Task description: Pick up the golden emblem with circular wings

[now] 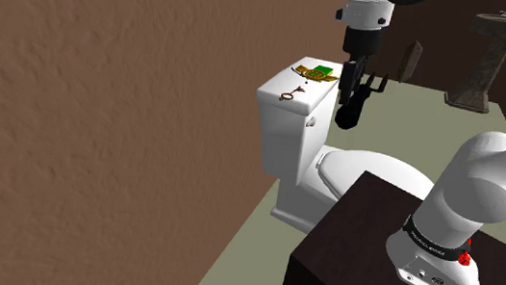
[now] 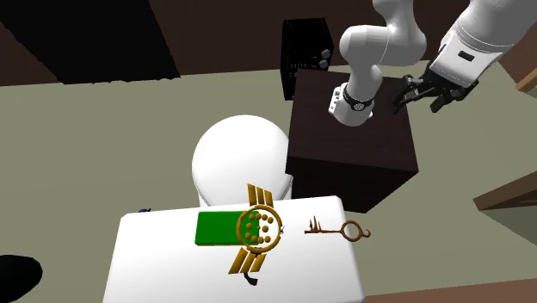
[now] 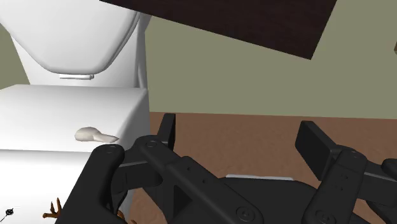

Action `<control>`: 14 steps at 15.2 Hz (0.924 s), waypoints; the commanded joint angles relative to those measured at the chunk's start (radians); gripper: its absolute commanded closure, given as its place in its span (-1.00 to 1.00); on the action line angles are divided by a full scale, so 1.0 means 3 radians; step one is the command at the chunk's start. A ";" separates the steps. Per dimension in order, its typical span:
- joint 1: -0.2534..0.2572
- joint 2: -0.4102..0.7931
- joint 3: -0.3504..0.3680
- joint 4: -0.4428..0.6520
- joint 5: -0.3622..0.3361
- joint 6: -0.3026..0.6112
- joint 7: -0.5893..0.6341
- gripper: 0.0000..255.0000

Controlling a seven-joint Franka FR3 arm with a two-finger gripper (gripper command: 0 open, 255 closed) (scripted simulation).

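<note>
Your arm rises from the stand, its gripper spread wide and hanging beside the toilet tank, apart from the golden emblem lying on the tank's lid, overlapping a green block.

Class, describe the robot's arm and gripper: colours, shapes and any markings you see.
The white arm has thick, rounded, tube-like links. A black band with small pale lettering rings it near the base, beside a small red part. The all-black gripper has two flat-ended fingers on jointed links with round pivots.
</note>
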 commanded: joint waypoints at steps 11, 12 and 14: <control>-0.0269 0.0884 -0.0482 0.0412 -0.0302 0.0541 -0.0496 -1.00; -0.0289 0.0982 -0.0527 0.0474 -0.0317 0.0585 -0.0544 -1.00; -0.0328 0.1183 -0.0614 0.0609 -0.0338 0.0667 -0.0640 -1.00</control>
